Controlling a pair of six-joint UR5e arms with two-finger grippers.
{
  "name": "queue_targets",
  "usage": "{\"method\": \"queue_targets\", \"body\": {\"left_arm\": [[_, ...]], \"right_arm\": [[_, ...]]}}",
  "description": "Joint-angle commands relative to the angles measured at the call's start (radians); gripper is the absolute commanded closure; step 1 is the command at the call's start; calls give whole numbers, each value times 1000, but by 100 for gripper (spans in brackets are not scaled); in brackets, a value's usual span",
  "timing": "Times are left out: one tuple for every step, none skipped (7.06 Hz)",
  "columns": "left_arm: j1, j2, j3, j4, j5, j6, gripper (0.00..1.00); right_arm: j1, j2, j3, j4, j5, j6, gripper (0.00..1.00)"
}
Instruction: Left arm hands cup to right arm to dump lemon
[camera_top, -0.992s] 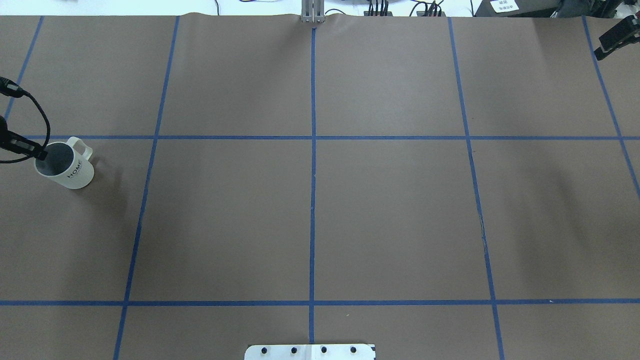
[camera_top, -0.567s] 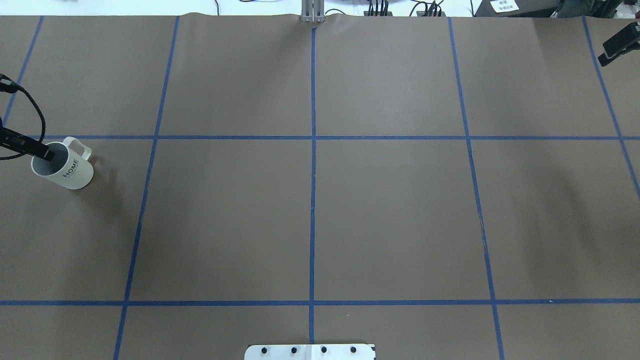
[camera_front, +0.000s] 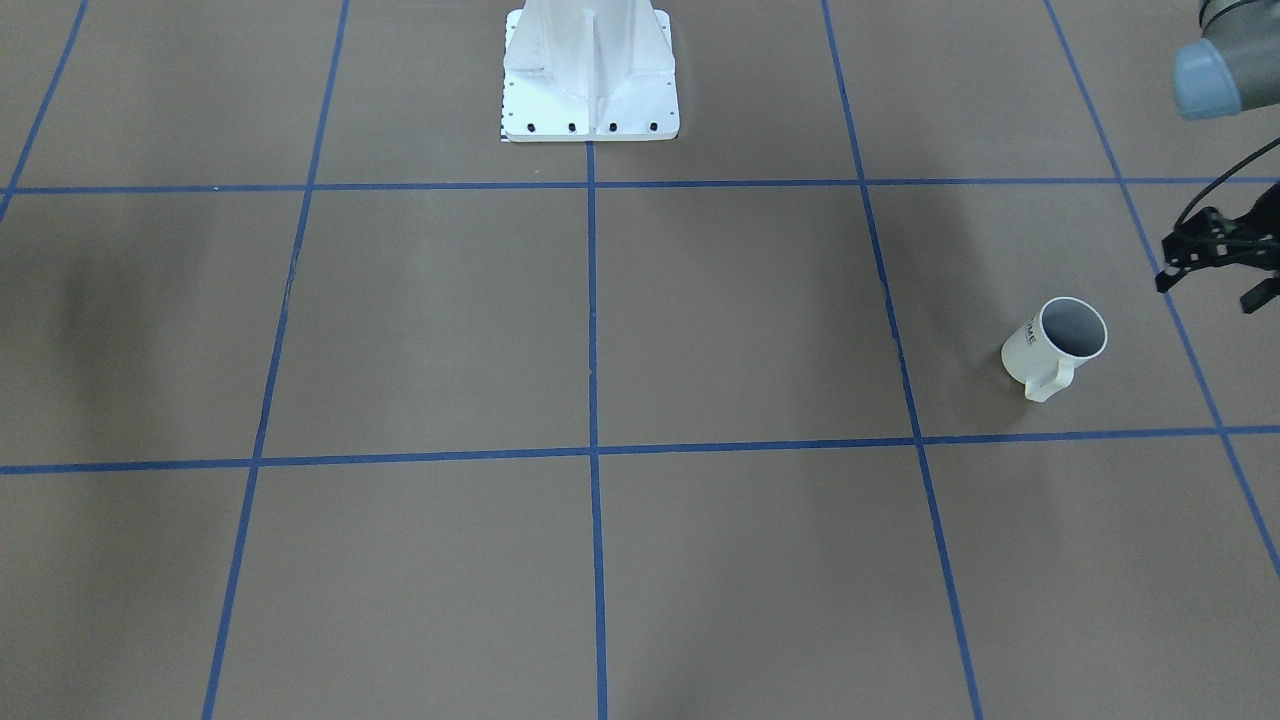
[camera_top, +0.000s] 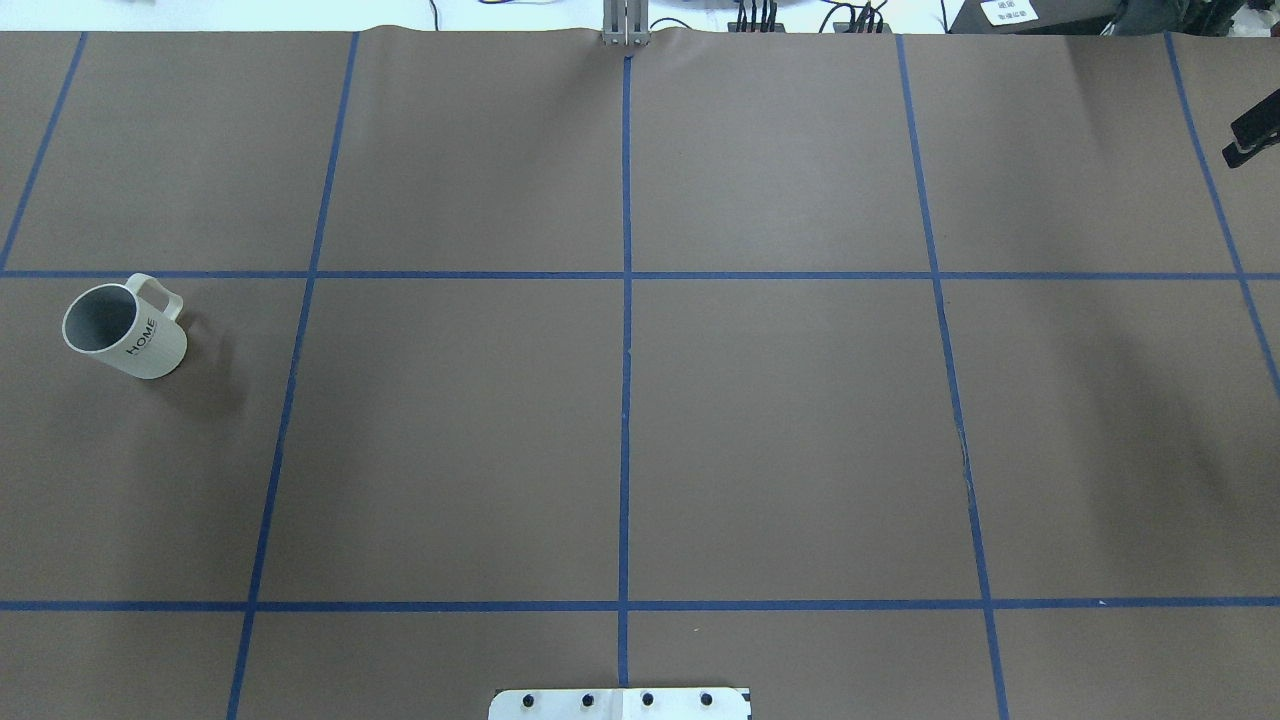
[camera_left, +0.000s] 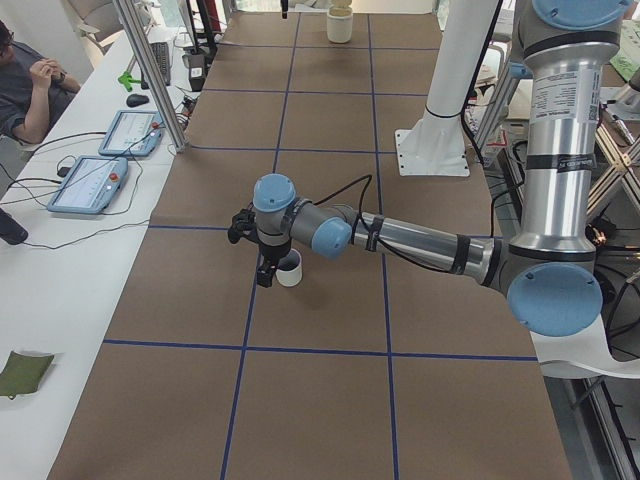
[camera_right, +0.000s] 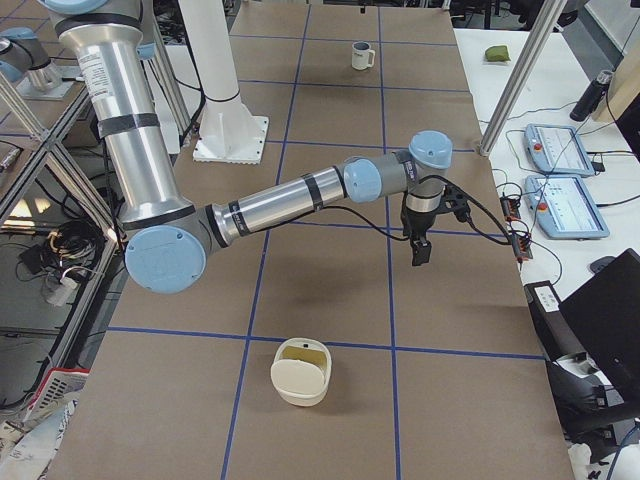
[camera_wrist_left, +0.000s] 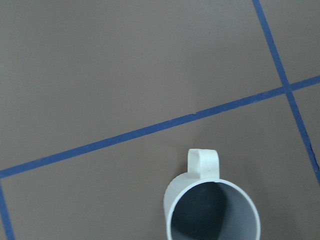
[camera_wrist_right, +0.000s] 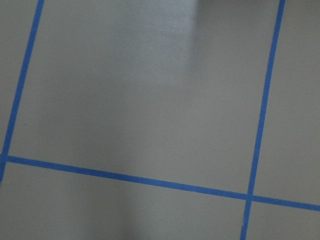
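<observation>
The cup stands upright on the brown table near the end on the robot's left, just on the robot's side of one of the blue tape lines. Its handle points away from the robot, towards the operators' side. The dark "HOME" lettering faces the middle of the table. The mouth is open to the cameras and shows a grey inside wall; the bottom lies in shadow, so what it holds cannot be determined. Nothing touches the cup. The left arm reaches out low across the table. The left claw hangs near the cup, on the side towards the table's left end, apart from it. Seen from the front, its two black fingers stand spread apart and nothing sits between them. The left wrist camera looks down on the cup's rim and handle at the bottom of its view. The right arm is stretched towards the opposite end of the table, well apart from the cup. The right claw points down over bare table. Its fingers are wide apart. A cream tub sits on the table at the robot's right end.
</observation>
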Motion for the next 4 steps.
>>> {"method": "queue_targets", "body": {"left_arm": [[-110, 11, -9, 185, 9, 194, 0], [-131, 16, 11, 188, 11, 194, 0], [-132, 39, 21, 167, 9, 193, 0], [-139, 22, 12, 147, 0, 184, 0]], "right_arm": [[57, -21, -44, -44, 6, -81, 0], [97, -49, -43, -51, 9, -89, 0], [112, -91, -40, -46, 7, -89, 0], [129, -113, -33, -46, 10, -101, 0]]}}
